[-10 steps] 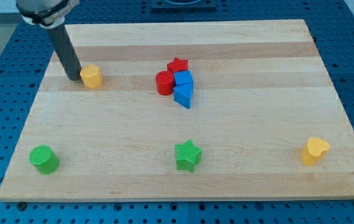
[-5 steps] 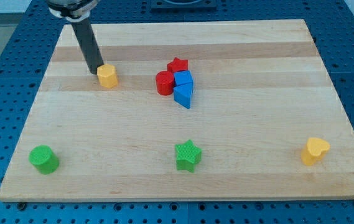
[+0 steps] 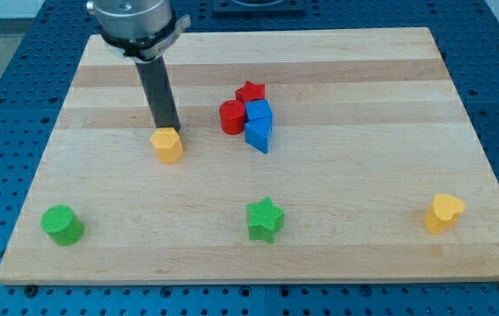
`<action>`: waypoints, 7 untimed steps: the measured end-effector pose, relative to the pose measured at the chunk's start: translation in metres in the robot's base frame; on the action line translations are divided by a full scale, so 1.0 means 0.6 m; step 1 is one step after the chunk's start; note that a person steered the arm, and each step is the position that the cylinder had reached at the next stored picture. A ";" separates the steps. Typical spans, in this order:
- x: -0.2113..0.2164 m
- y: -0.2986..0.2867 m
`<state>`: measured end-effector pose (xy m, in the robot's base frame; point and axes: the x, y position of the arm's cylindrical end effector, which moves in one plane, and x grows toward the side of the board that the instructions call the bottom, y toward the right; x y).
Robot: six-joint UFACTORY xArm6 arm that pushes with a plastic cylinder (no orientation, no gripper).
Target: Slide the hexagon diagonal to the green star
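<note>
The yellow hexagon [image 3: 167,145] sits on the wooden board, left of centre. My tip [image 3: 168,128] touches its upper edge, just above it in the view. The green star [image 3: 265,219] lies near the view's bottom centre, down and to the right of the hexagon, well apart from it.
A red cylinder [image 3: 231,117], a red star [image 3: 250,91], a blue cube [image 3: 259,112] and a blue wedge [image 3: 259,134] cluster at the centre top. A green cylinder [image 3: 60,224] sits at the bottom left. A yellow heart [image 3: 444,212] sits at the bottom right.
My tip has pushed the yellow hexagon to the right and down the view, from the upper left toward the board's middle. The other blocks have not moved.
</note>
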<state>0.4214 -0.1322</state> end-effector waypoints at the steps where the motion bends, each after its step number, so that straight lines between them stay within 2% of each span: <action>1: 0.043 0.000; 3: 0.121 -0.039; 5: 0.157 -0.081; 7: 0.165 -0.049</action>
<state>0.5204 -0.1616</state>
